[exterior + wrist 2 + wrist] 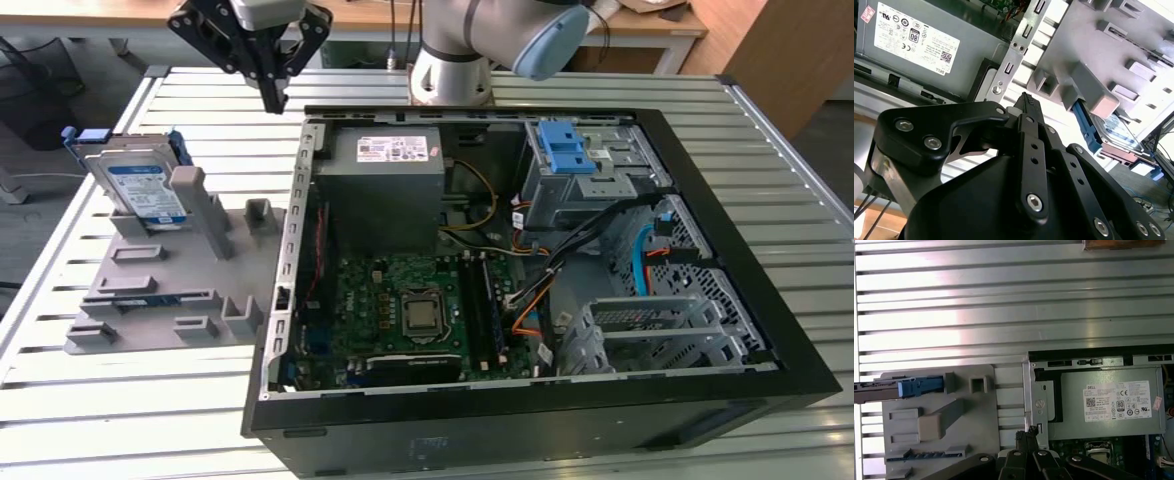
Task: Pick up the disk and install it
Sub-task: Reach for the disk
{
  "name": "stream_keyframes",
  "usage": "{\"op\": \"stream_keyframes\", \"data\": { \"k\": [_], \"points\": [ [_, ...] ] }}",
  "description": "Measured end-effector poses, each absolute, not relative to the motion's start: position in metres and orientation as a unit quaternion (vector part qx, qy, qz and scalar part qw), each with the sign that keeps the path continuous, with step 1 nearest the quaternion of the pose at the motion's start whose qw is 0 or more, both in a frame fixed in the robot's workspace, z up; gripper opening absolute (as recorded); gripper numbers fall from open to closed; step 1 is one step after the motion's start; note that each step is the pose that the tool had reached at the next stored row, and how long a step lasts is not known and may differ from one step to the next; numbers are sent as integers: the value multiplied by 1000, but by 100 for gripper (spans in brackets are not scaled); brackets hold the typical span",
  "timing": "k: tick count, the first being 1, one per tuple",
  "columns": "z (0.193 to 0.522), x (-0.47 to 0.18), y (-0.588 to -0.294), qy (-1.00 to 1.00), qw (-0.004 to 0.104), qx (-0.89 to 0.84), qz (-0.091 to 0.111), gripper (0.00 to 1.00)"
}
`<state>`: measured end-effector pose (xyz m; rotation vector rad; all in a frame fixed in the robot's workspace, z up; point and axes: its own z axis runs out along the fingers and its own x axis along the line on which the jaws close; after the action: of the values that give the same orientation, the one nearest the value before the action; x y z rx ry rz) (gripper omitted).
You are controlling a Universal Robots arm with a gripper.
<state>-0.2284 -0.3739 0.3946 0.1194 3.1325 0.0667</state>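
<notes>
The disk is a silver drive with a white and blue label in a blue frame. It stands on edge in a slot of the grey holder at the exterior view's left. The first wrist view shows the disk edge-on; the second wrist view shows the disk behind a holder post. My gripper hangs above the table between the holder and the case's back corner, apart from the disk. Its black fingers are shut with nothing between them, seen in both wrist views.
An open black computer case lies beside the holder. It holds a grey power supply, a motherboard and a blue-latched drive cage. The slatted metal table runs around both.
</notes>
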Motion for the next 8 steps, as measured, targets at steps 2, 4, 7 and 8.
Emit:
{"op": "stream_keyframes", "data": {
  "k": [2, 4, 7, 8],
  "points": [
    [395, -229, -374, 999, 3, 38, 21, 11],
    [395, -230, -373, 999, 3, 38, 21, 11],
    [394, -231, -373, 999, 3, 38, 21, 11],
    [394, -231, -373, 999, 3, 38, 21, 11]
  ]
}}
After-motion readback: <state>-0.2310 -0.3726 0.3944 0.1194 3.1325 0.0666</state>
